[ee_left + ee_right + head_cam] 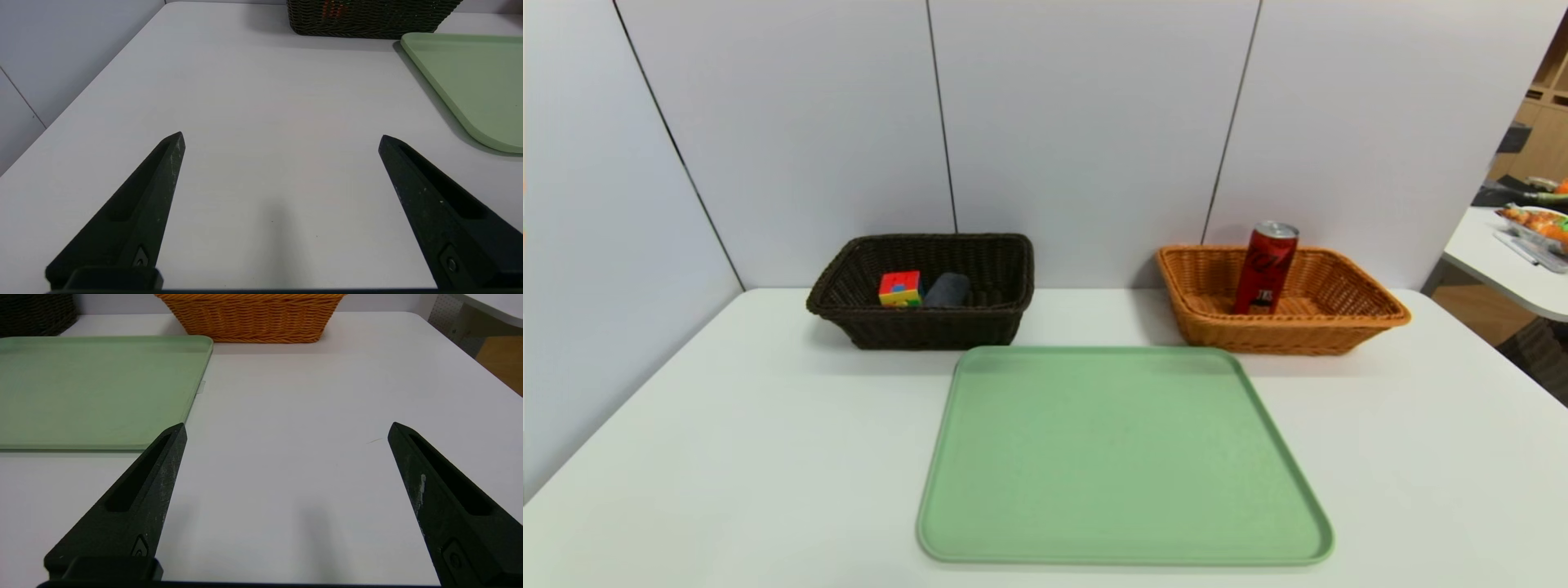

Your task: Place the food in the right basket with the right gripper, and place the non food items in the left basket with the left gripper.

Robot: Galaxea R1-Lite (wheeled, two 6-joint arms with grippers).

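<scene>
Red can [1266,268]: a tall, slim cylinder with dark lettering and a silver top, standing tilted inside the orange-tan basket [1290,339], its upper part above the rim; the basket lies beyond the right gripper [287,424], across the white table [768,457]. Puzzle cube [900,289]: small, with a red upper face bearing a blue patch and a yellow side with some green low down; it sits in the dark brown basket [923,331], beyond the left gripper [282,134]. Rolled cloth [947,291]: dark grey, rounded at its end, lying in the same basket just beside the cube, on the side toward the orange-tan basket.

Left gripper: over the table on the robot's left, its two black fingers spread wide apart with nothing between them. Right gripper: over the table on the robot's right, its fingers likewise wide apart and holding nothing.

Green tray [1123,457]: flat, bare, with rounded corners and a low raised rim, lying between the areas before the two grippers and nearer to them than the baskets. Pale panels [1086,139] stand behind both baskets. Nothing stands on the table between either gripper and its basket.
</scene>
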